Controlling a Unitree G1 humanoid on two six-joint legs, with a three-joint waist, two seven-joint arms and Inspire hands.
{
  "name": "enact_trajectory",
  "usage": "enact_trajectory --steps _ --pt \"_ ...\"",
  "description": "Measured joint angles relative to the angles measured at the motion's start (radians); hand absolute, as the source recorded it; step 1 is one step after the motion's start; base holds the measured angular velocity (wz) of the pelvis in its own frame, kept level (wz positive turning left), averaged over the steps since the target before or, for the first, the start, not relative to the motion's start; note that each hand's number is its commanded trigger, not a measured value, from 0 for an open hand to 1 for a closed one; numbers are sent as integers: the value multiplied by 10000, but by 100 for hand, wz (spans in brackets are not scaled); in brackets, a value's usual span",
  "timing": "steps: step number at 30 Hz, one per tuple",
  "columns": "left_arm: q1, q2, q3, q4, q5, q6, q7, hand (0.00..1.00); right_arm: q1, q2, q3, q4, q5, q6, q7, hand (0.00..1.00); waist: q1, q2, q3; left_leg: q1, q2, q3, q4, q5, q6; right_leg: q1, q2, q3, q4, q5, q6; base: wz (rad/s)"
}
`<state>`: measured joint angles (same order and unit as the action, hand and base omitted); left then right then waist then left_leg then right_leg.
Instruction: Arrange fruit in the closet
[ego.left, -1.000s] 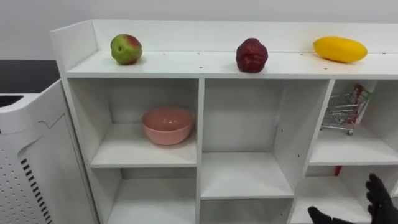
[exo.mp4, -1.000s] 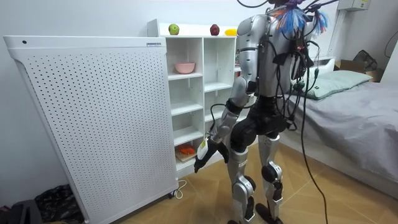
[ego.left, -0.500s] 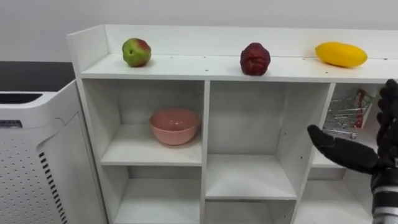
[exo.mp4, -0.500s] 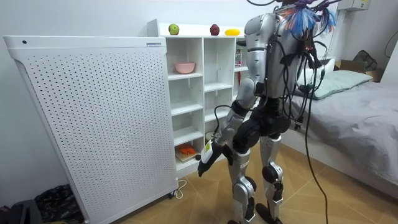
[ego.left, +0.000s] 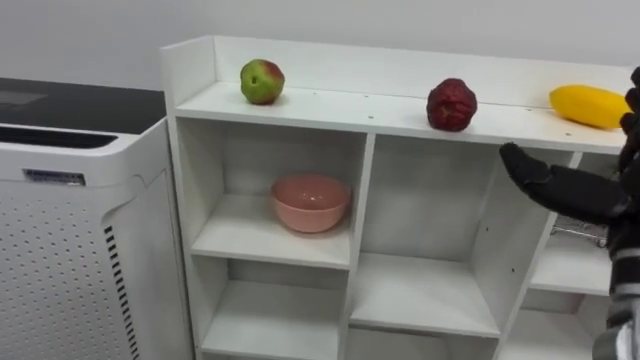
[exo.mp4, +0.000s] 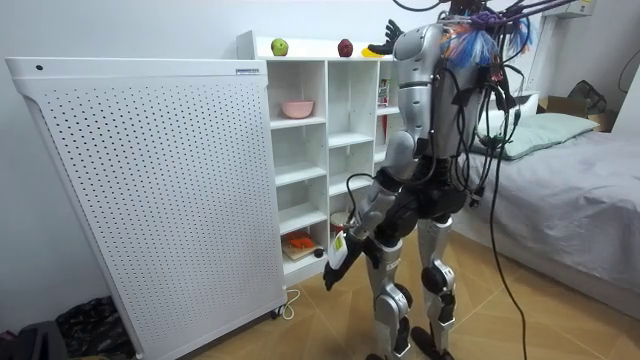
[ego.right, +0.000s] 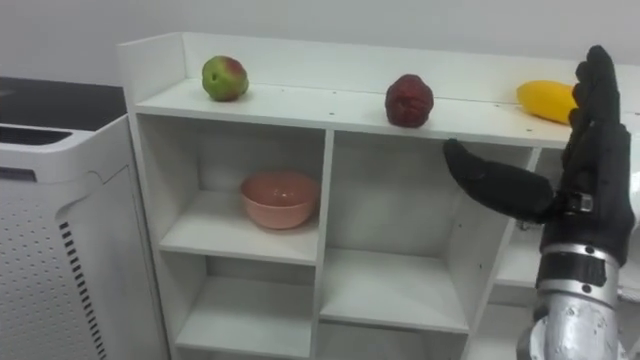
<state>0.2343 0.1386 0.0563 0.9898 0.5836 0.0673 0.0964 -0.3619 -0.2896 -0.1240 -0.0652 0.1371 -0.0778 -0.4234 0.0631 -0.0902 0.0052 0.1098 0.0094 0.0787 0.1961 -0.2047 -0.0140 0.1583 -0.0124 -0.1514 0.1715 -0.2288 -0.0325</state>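
Presently, three fruits lie on the top board of the white closet (ego.left: 340, 106). A green-red apple (ego.left: 261, 81) sits at the left, a dark red fruit (ego.left: 452, 104) in the middle and a yellow fruit (ego.left: 588, 105) at the right. All three are well apart from one another, and none is yet inside a compartment. The yellow fruit lies with its long axis left to right along the board.

The right hand (ego.right: 592, 150) is raised at board height, just right of and nearer than the yellow fruit. Its fingers are straight and point upward, and its thumb is spread wide toward the left. It holds nothing. Contact with the fruit cannot be confirmed, because the fingertips merely overlap its right end in the right eye view.

The yellow fruit appears the nearest candidate, lying just left of and beyond the palm. Closing across its short axis would suit.

The left hand (exo.mp4: 335, 272) hangs low beside the thigh in the room view, far from the top board. A pink bowl (ego.left: 311, 203) occupies the upper left compartment, and a white perforated cabinet (ego.left: 70, 240) stands to the closet's left.
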Motion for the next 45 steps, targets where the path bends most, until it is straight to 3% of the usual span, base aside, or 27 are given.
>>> enact_trajectory --steps 3,7,15,23,27,32,38,45 --pt "-8 2 0 -19 13 73 -52 0 -355 -338 42 485 450 45 27 0 6 -16 21 -131 -6 -65 18 0 1 -59 -30 -191 -6 6 7 13" --pt "2 76 0 -138 12 156 -294 0 -866 -403 68 685 1038 56 119 0 29 -45 14 -279 -6 -184 32 10 16 -141 -17 -291 -4 12 -2 7" --pt "-128 176 -18 -284 -25 171 -350 0 -1887 -1187 551 2380 1982 102 237 0 190 -187 -2 -269 -35 -348 24 12 18 -4 -55 -540 -24 25 12 8" --pt "-23 348 14 -312 -8 370 -403 0 -2756 -1297 638 3734 2191 289 781 0 228 -217 21 -350 -33 -425 18 12 18 -23 -113 -995 -27 25 14 5" --pt "46 353 73 -588 -11 379 -480 0 -3152 -1311 638 4130 2201 337 1045 0 281 -225 13 -453 -42 -428 24 12 19 -130 -120 -1012 -25 25 14 0" --pt "81 392 105 -772 -8 398 -480 0 -3332 -1390 722 4468 2211 353 1307 0 291 -242 -3 -468 -53 -501 15 14 21 -134 -128 -1153 -22 25 14 3" --pt "110 396 195 -773 10 548 -469 0 -3506 -1856 1041 4908 2305 365 1646 0 305 -279 -28 -467 -47 -519 7 14 21 -134 -148 -1553 -26 25 14 0" --pt "83 397 197 -771 10 642 -467 0 -3600 -1880 1042 5235 2070 364 1866 0 381 -328 -61 -448 -42 -545 11 16 21 -149 -144 -1522 -24 25 14 0"
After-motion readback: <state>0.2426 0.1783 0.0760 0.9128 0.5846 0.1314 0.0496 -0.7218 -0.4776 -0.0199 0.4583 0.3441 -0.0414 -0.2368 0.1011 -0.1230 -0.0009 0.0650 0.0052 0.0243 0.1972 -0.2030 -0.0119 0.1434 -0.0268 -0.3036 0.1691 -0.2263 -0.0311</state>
